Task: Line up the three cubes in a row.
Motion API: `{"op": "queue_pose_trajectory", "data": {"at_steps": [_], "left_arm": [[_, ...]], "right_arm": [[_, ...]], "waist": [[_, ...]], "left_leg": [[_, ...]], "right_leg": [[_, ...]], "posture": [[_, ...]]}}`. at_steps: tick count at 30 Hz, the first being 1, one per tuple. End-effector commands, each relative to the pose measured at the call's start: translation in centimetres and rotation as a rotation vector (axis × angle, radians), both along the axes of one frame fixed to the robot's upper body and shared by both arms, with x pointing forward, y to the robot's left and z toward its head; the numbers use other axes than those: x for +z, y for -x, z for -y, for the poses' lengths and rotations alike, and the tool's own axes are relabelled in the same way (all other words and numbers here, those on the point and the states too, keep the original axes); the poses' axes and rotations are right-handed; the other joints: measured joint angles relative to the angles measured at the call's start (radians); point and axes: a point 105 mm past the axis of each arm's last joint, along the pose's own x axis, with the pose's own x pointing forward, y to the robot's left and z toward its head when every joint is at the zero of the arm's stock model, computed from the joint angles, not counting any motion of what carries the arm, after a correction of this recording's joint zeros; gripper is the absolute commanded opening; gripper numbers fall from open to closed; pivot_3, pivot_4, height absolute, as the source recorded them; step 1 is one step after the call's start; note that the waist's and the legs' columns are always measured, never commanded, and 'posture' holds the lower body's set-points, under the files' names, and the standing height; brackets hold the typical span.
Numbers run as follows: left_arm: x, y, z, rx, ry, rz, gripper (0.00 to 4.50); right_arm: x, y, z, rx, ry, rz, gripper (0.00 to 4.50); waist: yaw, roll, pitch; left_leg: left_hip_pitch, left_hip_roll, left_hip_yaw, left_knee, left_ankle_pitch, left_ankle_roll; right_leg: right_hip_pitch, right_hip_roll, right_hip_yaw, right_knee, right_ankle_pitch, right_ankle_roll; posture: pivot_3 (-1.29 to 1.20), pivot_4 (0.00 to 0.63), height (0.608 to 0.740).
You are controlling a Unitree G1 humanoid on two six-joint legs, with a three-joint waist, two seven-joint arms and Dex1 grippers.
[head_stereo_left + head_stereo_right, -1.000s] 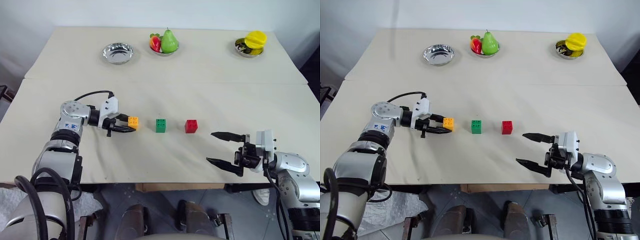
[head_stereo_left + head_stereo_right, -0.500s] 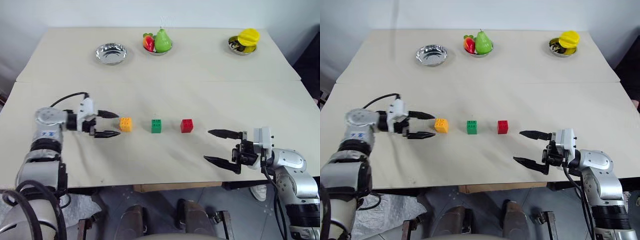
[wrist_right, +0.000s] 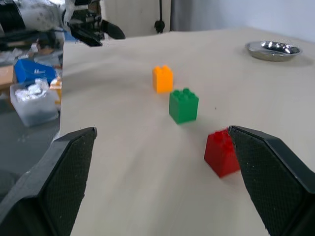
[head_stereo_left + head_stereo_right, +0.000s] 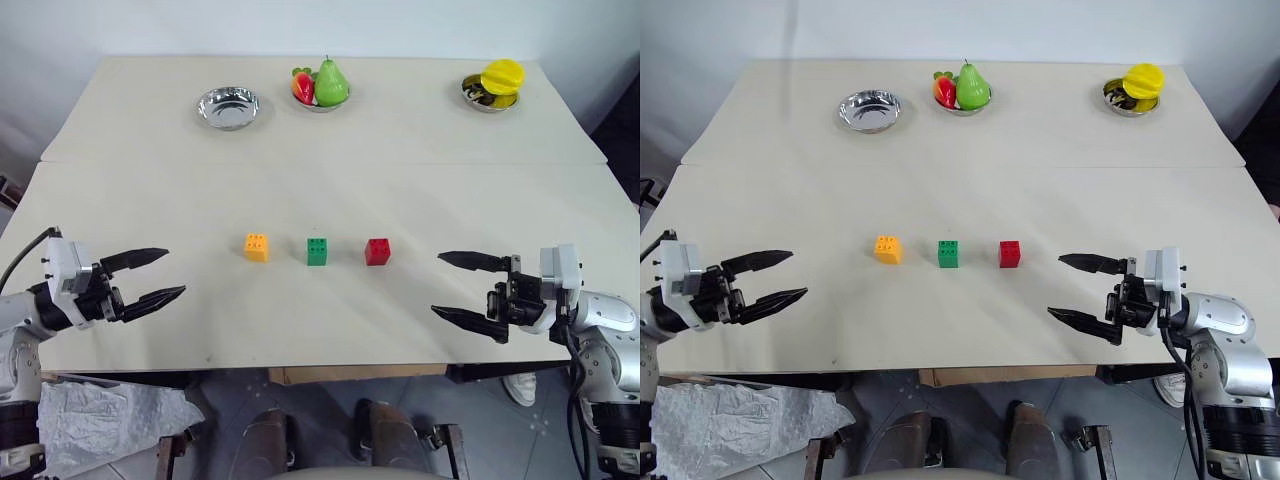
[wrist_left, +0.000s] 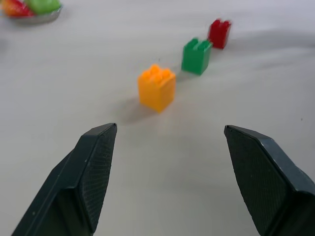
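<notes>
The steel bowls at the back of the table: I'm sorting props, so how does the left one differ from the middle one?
The left bowl holds nothing, while the middle bowl carries a green pear and a red fruit. The left bowl's shiny inside shows fully; the middle bowl's is mostly hidden under the fruit. The left bowl looks a little wider. Both are round steel bowls standing upright along the far part of the table.

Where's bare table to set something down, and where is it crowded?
Free: the wide strip between the cube row (orange-yellow cube, green cube, red cube) and the far bowls, and the patches between each end cube and the left tool or right tool. Crowded: between the cubes.
</notes>
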Motion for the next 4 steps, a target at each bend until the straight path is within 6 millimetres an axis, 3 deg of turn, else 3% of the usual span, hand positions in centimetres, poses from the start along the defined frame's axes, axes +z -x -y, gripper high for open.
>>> {"op": "queue_pose_trajectory", "data": {"at_steps": [1,4], "left_arm": [[0.32,0.02,-0.52,0.035,-0.029,0.048,3.71],[0.06,0.07,-0.46,0.024,-0.03,0.049,3.71]], "right_arm": [[0.23,-0.5,0.57,0.01,0.023,0.035,4.5],[-0.18,-0.72,0.54,0.014,0.034,0.043,4.5]], "waist": [[-0.003,0.0,0.0],[-0.004,0.0,0.0]], "left_leg": [[0.0,0.0,0.001,0.0,0.0,0.0],[0.0,0.0,0.004,-0.001,0.0,0.0]], "right_leg": [[0.0,0.0,0.0,0.0,0.0,0.0],[-0.003,0.0,0.002,0.001,0.0,0.0]], "posture": [[0.0,0.15,0.74],[0.0,0.15,0.74]]}}
